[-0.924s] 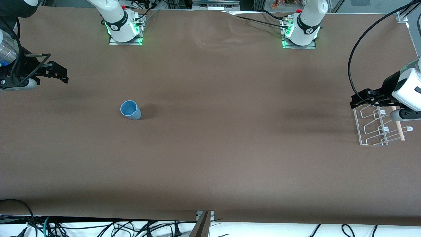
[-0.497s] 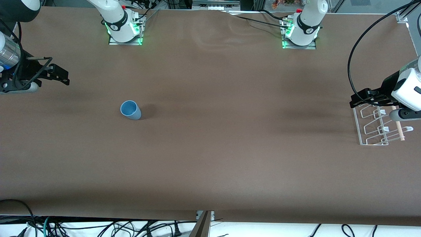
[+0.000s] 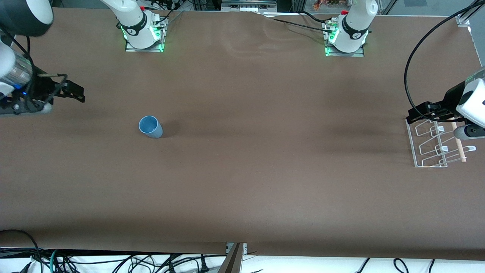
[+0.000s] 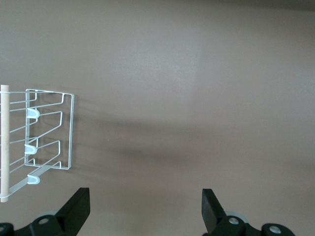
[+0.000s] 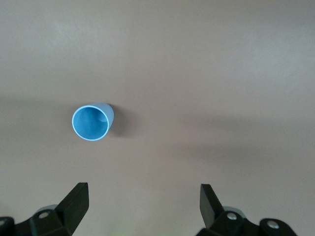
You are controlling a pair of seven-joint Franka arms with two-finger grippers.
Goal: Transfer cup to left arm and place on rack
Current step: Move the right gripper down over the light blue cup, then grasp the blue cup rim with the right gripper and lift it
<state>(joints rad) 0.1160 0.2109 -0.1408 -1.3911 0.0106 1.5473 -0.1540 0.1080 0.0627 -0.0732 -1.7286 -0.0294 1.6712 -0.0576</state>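
A brown table [image 3: 242, 170] is seen from a high camera, with 2 robot arm bases along its upper edge. A small light-blue cup [image 3: 150, 126] is set upright on the table, mouth up, toward the right arm's end, touched by nothing. In the right wrist view the cup [image 5: 92, 122] is shown from above, its hollow inside visible and a soft shadow cast beside it.

The right gripper [image 3: 74, 92], all black below a silver wrist cuff, is held in the air over the table at the right arm's end, well apart from the cup. Its jaws are spread wide apart and nothing is held between them; 1 black fingertip [image 5: 76, 199] is seen at each side of the right wrist view.

A white wire rack [image 3: 435, 143] with looped prongs and a light wooden dowel [image 3: 459, 147] along 1 side is placed at the left arm's end of the table. The left gripper [image 3: 426, 110], black fingers on a white housing, is held over the rack's edge. Its jaws are also wide apart and empty, with the rack [image 4: 47, 130] seen off to one side in the left wrist view.
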